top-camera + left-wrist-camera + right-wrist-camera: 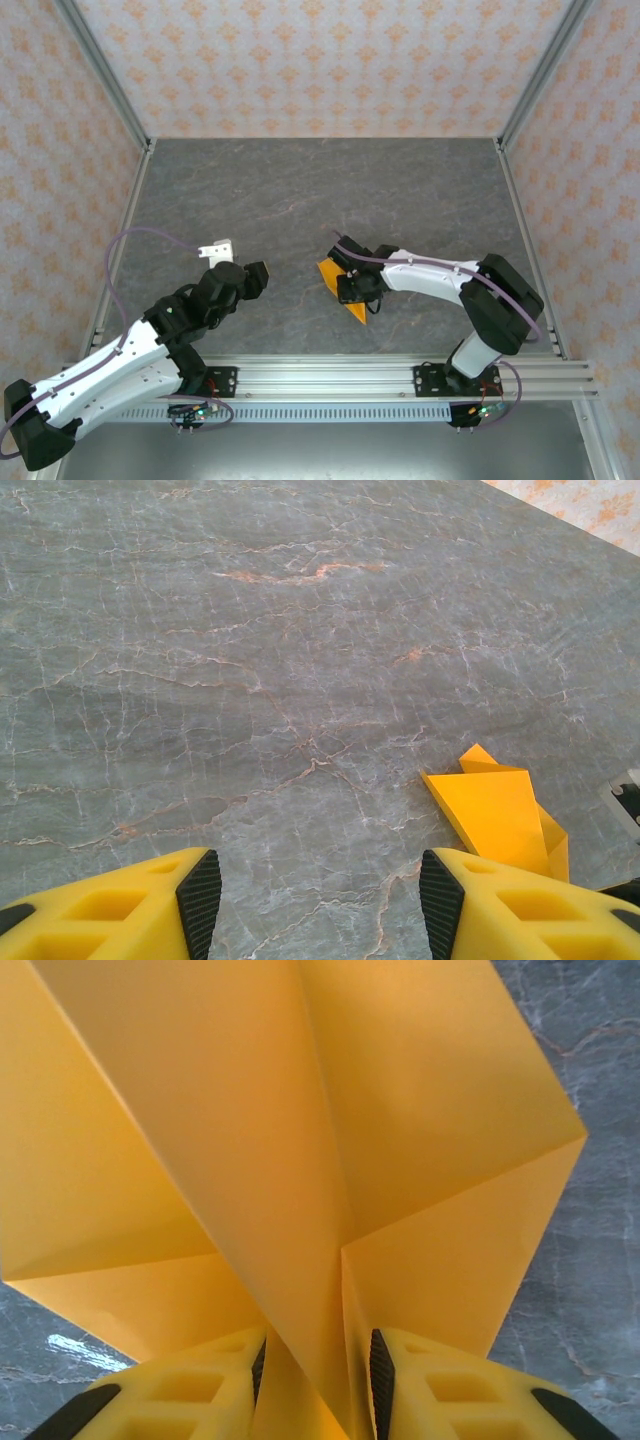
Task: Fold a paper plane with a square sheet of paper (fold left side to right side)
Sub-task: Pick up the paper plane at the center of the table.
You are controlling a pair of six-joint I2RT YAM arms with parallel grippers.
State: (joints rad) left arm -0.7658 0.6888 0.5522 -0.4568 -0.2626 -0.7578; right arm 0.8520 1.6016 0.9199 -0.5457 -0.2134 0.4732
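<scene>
The bright-orange paper plane (334, 280) is a small pointed folded shape near the middle of the table. In the right wrist view the paper plane (300, 1110) spreads its creased wings wide, and its centre fold runs down between the pads. My right gripper (318, 1375) is closing on that fold; in the top view the right gripper (356, 290) sits at the plane's right edge. My left gripper (254, 276) hovers to the plane's left, apart from it. In its own view the left gripper (320, 900) stands open over bare table, with the paper plane (495, 810) off to the right.
A small white bracket (216, 248) sits on the left arm's wrist, above the grey marbled table (320, 190). Metal frame posts and patterned walls close in the table's left, right and far sides. An aluminium rail (400, 375) carries the arm bases at the near edge.
</scene>
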